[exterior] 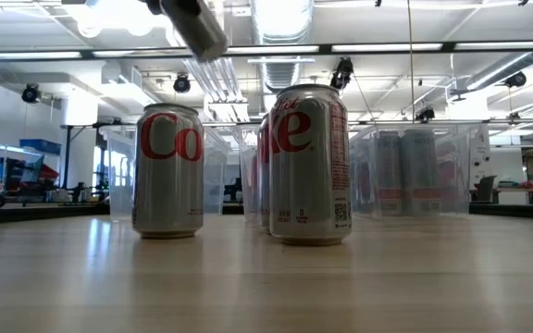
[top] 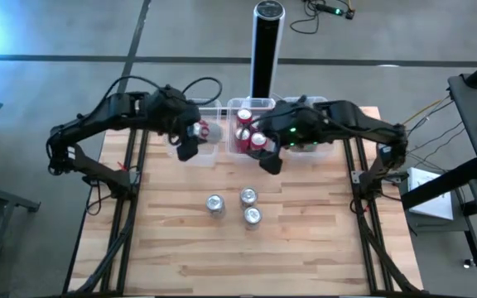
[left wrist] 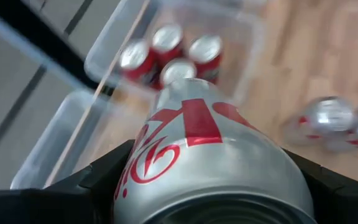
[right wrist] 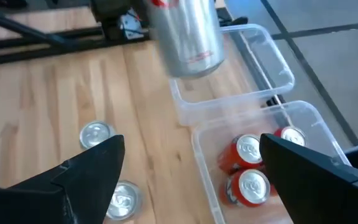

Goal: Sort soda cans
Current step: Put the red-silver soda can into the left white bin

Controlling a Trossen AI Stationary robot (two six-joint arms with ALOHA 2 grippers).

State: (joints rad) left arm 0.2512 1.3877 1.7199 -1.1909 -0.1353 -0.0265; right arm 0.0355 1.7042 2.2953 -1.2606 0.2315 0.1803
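The left arm reaches in from the left side. Its gripper (top: 190, 142) hangs over the left clear bin (top: 208, 156) and pinches a silver can (left wrist: 210, 168) between its fingers (left wrist: 98, 180). The can is up in the air, above that bin, with its red letters showing.

The right arm reaches in from the right side. Its gripper (right wrist: 191, 180) is over the middle bin (right wrist: 303, 118), with its fingers spread wide and nothing between them.

The middle bin holds red cans (right wrist: 248, 152). The arms cover part of it in the high view, so a full count is hard. A third bin (top: 325, 142) on the right is mostly hidden under the right arm. In the low view some cans show through its cloudy wall, but their kind is hard to tell.

Three silver cans (top: 247, 197) stand close together near the middle of the wood table (top: 305, 248), well apart from the bins. A tall black post (top: 265, 50) stands just behind the bins.
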